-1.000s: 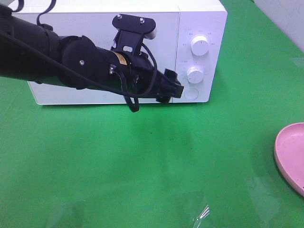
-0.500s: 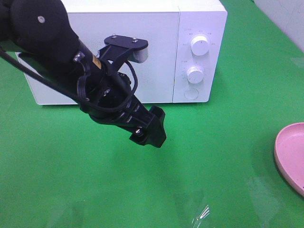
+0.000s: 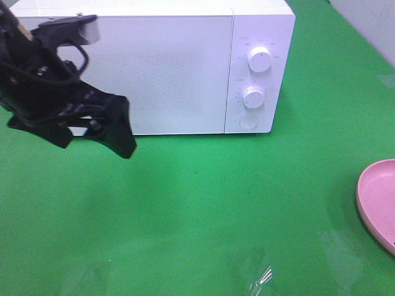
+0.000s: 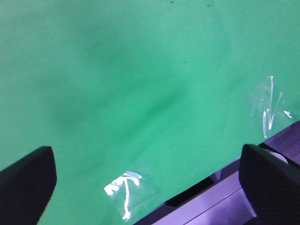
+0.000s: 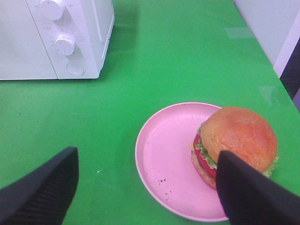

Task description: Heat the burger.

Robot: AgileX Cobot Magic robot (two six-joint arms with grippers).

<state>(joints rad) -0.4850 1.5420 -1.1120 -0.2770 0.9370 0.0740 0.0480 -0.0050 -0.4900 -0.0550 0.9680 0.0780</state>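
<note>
The burger [image 5: 236, 140], with a golden-brown bun, lettuce and tomato, sits on the right side of the round pink plate [image 5: 164, 159]. My right gripper [image 5: 145, 187] is open and empty above the near side of the plate, one finger just in front of the burger. In the exterior high view only the plate's edge [image 3: 378, 200] shows at the far right; the burger is out of view there. The white microwave [image 3: 166, 68] stands at the back with its door shut. My left gripper [image 3: 95, 139] is open and empty, hovering in front of the microwave's left end; the left wrist view [image 4: 147, 173] shows only green cloth below it.
The microwave has two knobs [image 3: 259, 58] and a round button [image 3: 248, 121] on its right panel. A green cloth [image 3: 203, 203] covers the table. Clear tape patches [image 3: 265, 276] glint near the front edge. The green cloth shows in the left wrist view.
My left arm has pulled away from the microwave's round button and swung down and to the left. The microwave door has stayed shut. The plate has not moved.
</note>
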